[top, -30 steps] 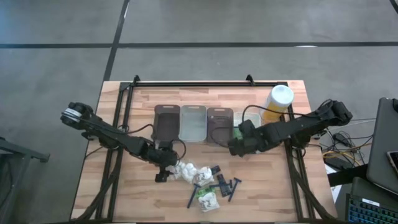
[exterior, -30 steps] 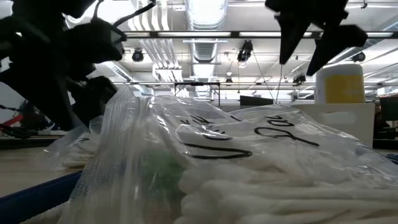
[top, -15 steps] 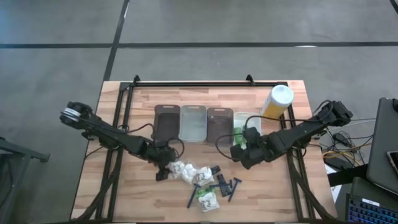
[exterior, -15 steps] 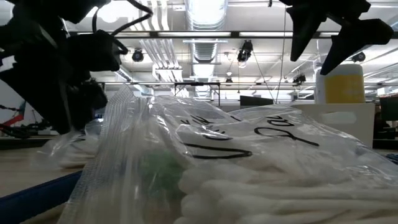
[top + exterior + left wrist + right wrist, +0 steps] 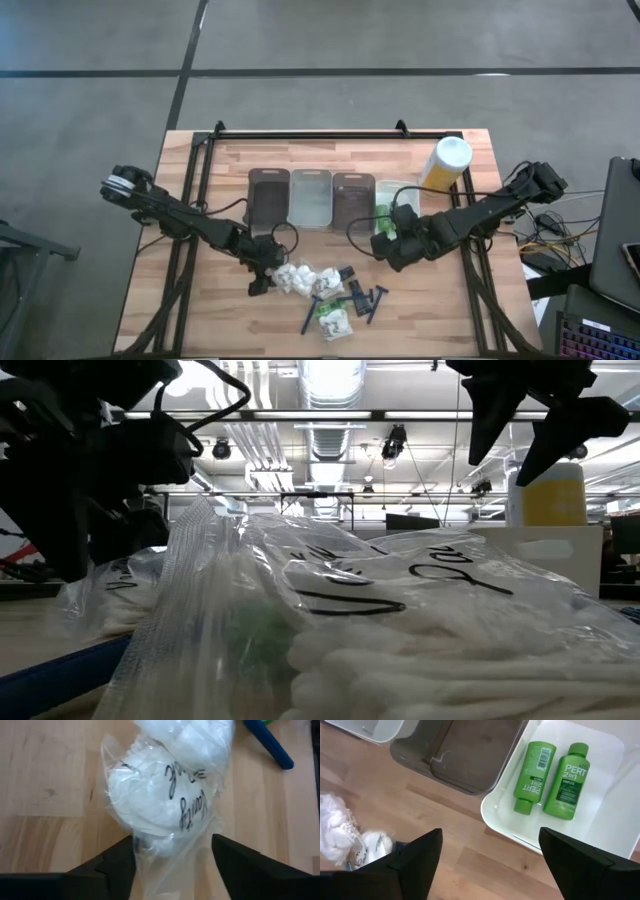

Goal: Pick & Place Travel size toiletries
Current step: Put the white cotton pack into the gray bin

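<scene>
The toiletries lie loose on the table's near middle: white wrinkly packets [image 5: 297,276], small black pieces [image 5: 347,275], dark blue razors [image 5: 372,300] and a green-and-white packet [image 5: 333,318]. My left gripper [image 5: 262,283] is open at the pile's left end. In its wrist view [image 5: 172,865] its fingers stand on either side of one end of a white packet [image 5: 165,805] that lies flat on the wood. My right gripper [image 5: 383,247] hangs open above bare table [image 5: 490,865], just near two green tubes [image 5: 535,775] lying in a clear tray [image 5: 620,810]. My left gripper comes from above, with the packet's crumpled plastic end [image 5: 160,847] between its open fingers [image 5: 117,862]. Whether the fingers touch the plastic I cannot tell. The packet lies on the table.
Behind the pile stands a row of trays: brown [image 5: 268,195], clear [image 5: 311,196] and brown [image 5: 353,195], then the clear one holding the tubes. A tall yellow bottle [image 5: 448,162] stands at the far right. A bag of cotton swabs [image 5: 380,620] fills the low view.
My right gripper has drawn back from over the tray with the green tubes toward the table's near edge, staying open. My left gripper has settled a little lower at the white packet.
</scene>
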Available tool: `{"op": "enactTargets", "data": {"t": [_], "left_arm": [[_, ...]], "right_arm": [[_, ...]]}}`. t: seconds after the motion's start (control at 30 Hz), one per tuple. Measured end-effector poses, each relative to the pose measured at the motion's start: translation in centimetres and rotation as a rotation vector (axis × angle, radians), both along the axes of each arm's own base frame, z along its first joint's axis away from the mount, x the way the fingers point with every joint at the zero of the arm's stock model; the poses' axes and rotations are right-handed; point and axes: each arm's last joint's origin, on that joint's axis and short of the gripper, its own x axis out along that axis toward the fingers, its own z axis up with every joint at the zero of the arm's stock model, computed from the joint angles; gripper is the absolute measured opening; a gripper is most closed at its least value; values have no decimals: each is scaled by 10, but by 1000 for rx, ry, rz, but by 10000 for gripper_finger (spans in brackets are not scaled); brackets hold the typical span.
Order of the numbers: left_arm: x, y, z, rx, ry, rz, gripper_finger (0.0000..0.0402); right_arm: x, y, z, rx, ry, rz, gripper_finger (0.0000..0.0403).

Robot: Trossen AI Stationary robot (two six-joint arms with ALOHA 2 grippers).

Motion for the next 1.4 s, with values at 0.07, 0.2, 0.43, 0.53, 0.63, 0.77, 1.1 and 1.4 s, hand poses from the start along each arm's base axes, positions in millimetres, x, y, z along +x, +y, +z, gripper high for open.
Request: {"op": "enactTargets", "data": {"t": [0.07, 0.2, 0.43, 0.53, 0.63, 0.77, 1.1, 1.4], "left_arm": [[0, 0, 0, -4, -2, -2, 218], [3, -1, 3, -20, -43, -2, 157], [8, -4, 8, -56, -83, 19, 41], [10, -6, 15, -62, -65, 31, 9], [14, -8, 27, -35, -40, 48, 8], [21, -8, 53, 90, 12, 91, 4], [43, 21, 145, 321, -60, 282, 2], [58, 95, 178, 113, -82, 558, 1]], "right_arm": [[0, 0, -1, 6, 2, 8, 318], [3, 2, 0, 10, -22, 46, 297], [8, 7, 12, -17, -35, 169, 244], [9, 9, 20, -29, -46, 221, 218], [10, 13, 28, -43, -56, 277, 200], [6, 18, 41, -61, -35, 328, 189], [-21, 37, 60, -169, 14, 416, 197], [-59, 43, 73, -167, -63, 342, 200]]}}
